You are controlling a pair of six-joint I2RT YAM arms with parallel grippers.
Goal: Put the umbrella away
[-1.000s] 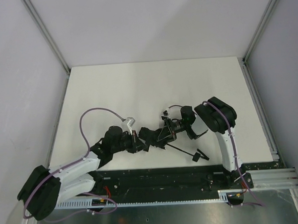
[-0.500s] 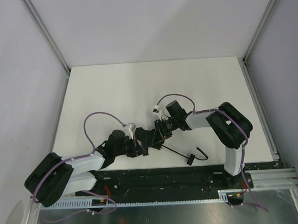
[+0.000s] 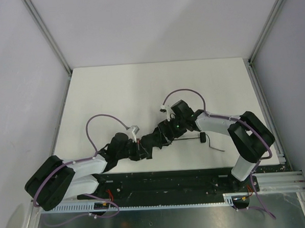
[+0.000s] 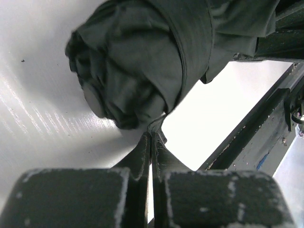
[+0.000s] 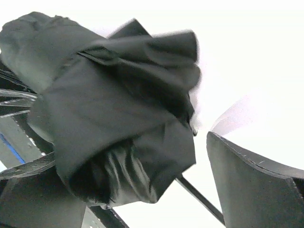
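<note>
Left gripper (image 4: 151,142) pressed together, pinching a canopy fold of umbrella (image 4: 137,61), which lies bundled on table (image 3: 141,89) near the front edge. Right gripper (image 5: 128,166) spread, straddling canopy. Judgement: close right squarely on the bundle, clear of ribs.

The black folding fabric umbrella (image 3: 155,140) is lying on the white flat table (image 3: 115,90), close to the near edge and about midway between left and right. Its bundled canopy is sitting at the left end, with the slim shaft running right to the small handle (image 3: 201,138). The cord (image 3: 215,146) is lying right of that and nearer. The left gripper (image 3: 143,149) is sitting just left of the canopy, pinching a fold of it. The right gripper (image 3: 166,132) is sitting at the canopy's far right side, with its fingers straddling it.
</note>
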